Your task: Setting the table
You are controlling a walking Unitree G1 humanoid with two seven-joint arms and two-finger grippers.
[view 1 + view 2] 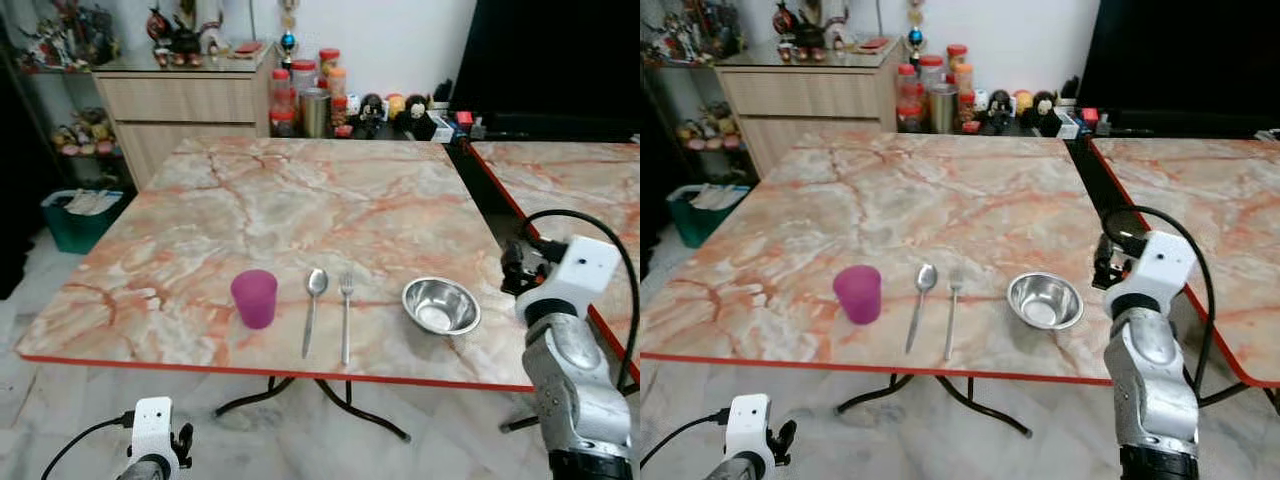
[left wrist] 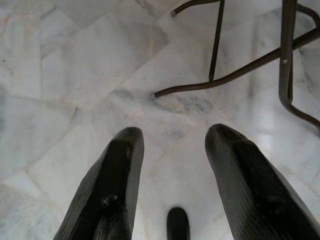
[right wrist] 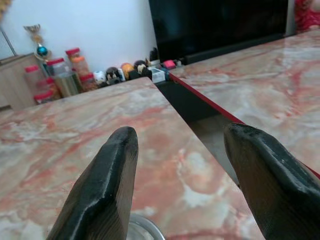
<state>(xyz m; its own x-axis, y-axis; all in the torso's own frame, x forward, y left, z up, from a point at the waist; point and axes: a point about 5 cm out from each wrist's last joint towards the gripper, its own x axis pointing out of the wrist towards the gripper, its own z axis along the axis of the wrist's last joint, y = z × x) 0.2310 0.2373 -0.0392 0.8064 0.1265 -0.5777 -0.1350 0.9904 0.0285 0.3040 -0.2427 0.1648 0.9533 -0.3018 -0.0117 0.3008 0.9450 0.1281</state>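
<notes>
On the counter [image 1: 300, 200] in my left eye view, four things sit in a row near the front edge. From my left there is a purple cup [image 1: 254, 298], then a spoon [image 1: 313, 308], then a fork [image 1: 346, 316], then a shiny bowl [image 1: 441, 305]. The spoon and fork lie side by side and do not touch. My right arm is up just past the counter's right edge, close to the bowl. My left arm hangs low under the front edge.

In my right eye view the row looks the same. The bowl [image 1: 1044, 300] is the thing nearest my right arm, so I think it is my next job. It looks smooth and slippery, so I should pinch its rim, not its round side, and lift it slowly.

In my left wrist view my left claw [image 2: 172, 192] is spread apart and holds nothing. It points at the floor [image 2: 75, 75] and the thin legs [image 2: 235, 75] of the counter.

In my right wrist view my right claw [image 3: 180, 190] is spread wide and holds nothing. The rim of the bowl [image 3: 142, 229] peeks in between my fingers [image 3: 107, 185]. I should tip down a bit before I close.
</notes>
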